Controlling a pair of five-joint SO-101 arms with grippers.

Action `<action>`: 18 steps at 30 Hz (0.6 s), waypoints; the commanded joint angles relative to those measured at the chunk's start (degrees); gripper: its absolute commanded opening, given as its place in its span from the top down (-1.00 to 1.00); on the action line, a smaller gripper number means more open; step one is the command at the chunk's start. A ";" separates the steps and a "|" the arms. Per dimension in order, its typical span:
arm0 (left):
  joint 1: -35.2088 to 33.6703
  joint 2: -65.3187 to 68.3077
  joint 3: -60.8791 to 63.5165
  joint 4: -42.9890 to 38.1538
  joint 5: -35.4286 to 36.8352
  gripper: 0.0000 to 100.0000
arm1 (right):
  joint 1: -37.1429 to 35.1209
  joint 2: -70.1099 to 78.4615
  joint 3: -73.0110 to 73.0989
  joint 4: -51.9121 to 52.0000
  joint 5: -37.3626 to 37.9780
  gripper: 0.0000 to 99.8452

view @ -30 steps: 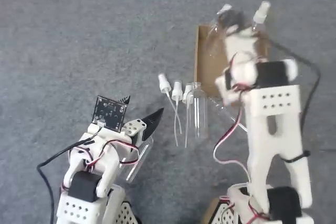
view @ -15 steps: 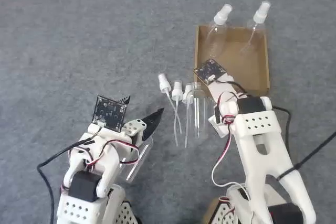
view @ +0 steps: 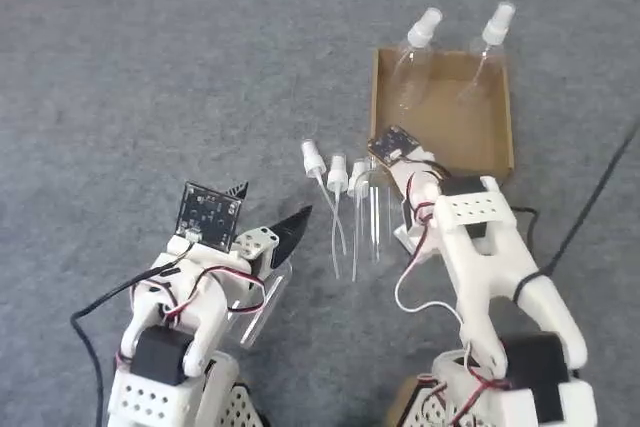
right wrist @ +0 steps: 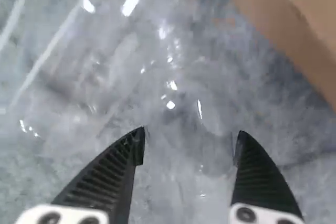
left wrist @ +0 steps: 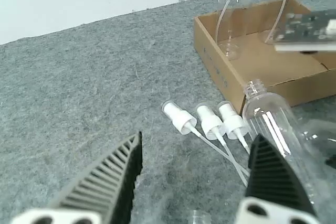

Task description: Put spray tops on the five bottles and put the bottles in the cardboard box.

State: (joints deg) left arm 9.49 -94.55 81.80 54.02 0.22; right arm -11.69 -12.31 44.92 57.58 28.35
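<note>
**Tools released; two capped bottles lie in the box**

The left tool (left wrist: 198,140) is released, its jaws spread wide. In the high view it sits at about 7 o'clock on the grey desk (view: 150,77). A lone bottle (view: 262,305) lies on the desk just under it, with its bare neck below the jaws.

The right tool (right wrist: 190,132) is released too. Its jaws stand apart just above clear plastic by the 7 o'clock corner of the cardboard box (view: 376,97). An uncapped bottle (view: 375,212) lies there near the desk's middle, and a second clear bottle (left wrist: 320,135) is just beside it at 3 o'clock. Which of the two the tool is over cannot be told.

At the uncapped bottle's 9 o'clock, three loose spray tops (view: 337,175) lie in a row, their tubes trailing toward 6.

The box sits at 1 o'clock. Inside it two capped bottles (view: 412,62) lie side by side, their white tops reaching over the 12 o'clock rim.
</note>
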 commanded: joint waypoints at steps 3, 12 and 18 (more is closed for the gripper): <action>-0.09 -0.97 -0.48 -0.70 -0.26 0.40 | 6.73 -1.19 3.08 -0.13 0.62 0.63; -0.18 -0.62 -0.75 -0.70 -0.26 0.45 | 22.11 -7.69 3.96 5.93 8.26 0.97; -1.93 -0.35 -6.90 3.69 -0.35 0.52 | 39.69 -12.35 3.60 6.37 17.32 0.97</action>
State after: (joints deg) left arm 9.32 -94.55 81.27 54.55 0.22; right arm 16.79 -19.60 49.32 63.12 39.34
